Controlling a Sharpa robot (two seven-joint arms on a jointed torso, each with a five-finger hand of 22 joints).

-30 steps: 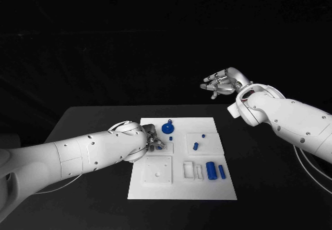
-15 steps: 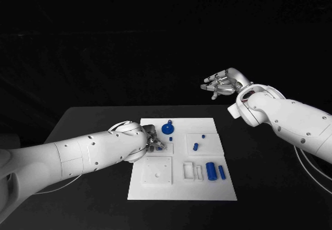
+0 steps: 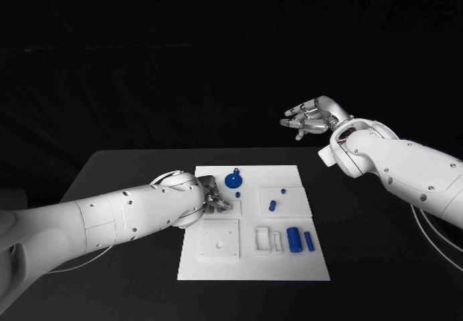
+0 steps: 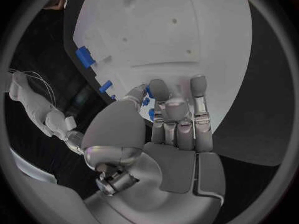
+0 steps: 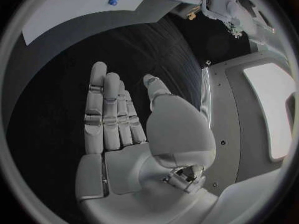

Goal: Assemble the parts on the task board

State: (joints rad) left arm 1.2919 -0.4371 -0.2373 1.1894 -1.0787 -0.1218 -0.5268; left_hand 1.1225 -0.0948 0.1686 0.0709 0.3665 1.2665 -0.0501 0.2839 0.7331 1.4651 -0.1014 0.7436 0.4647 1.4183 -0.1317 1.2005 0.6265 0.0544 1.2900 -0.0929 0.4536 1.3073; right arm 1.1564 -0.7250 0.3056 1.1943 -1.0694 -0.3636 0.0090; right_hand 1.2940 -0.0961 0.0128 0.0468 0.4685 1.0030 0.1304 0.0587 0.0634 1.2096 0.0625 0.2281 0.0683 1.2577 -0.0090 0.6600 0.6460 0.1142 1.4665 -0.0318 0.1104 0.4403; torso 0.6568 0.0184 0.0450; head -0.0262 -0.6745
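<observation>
- We see the board [image 3: 253, 224] lying in the middle of the black table [image 3: 126, 174], its long side running away from the robot.
- Our left hand [image 3: 214, 198] sits low over the board's left edge, about halfway along it.
- In the left wrist view that hand [image 4: 171, 129] has its fingers [image 4: 198, 97] bent, the middle ones curled in more, the thumb bent in toward them, with small blue pieces [image 4: 149, 107] showing just between thumb and fingers. Whether it pinches one of them we cannot tell (the thumb hides the contact).
- Our right hand [image 3: 310, 117] is raised well above and behind the table's far right corner, well apart from the board.
- In the right wrist view this hand [image 5: 124, 129] is empty, fingers [image 5: 102, 104] stretched out close together and the thumb standing a little apart.
- A round blue part with a small knob [image 3: 233, 179] stands near the far end of the board, just beyond the left hand.
- A tiny blue piece [image 3: 237, 194] lies just beside the left hand's fingertips.
- Two small blue parts [image 3: 275, 202] sit on a raised square on the board's right side.
- Near the robot, a thick blue cylinder [image 3: 293, 239] and a thinner blue pin [image 3: 309, 241] lie side by side along the right edge, next to white slots [image 3: 262, 238].
- A white square block with holes [image 3: 220, 239] occupies the near left of the board.
</observation>
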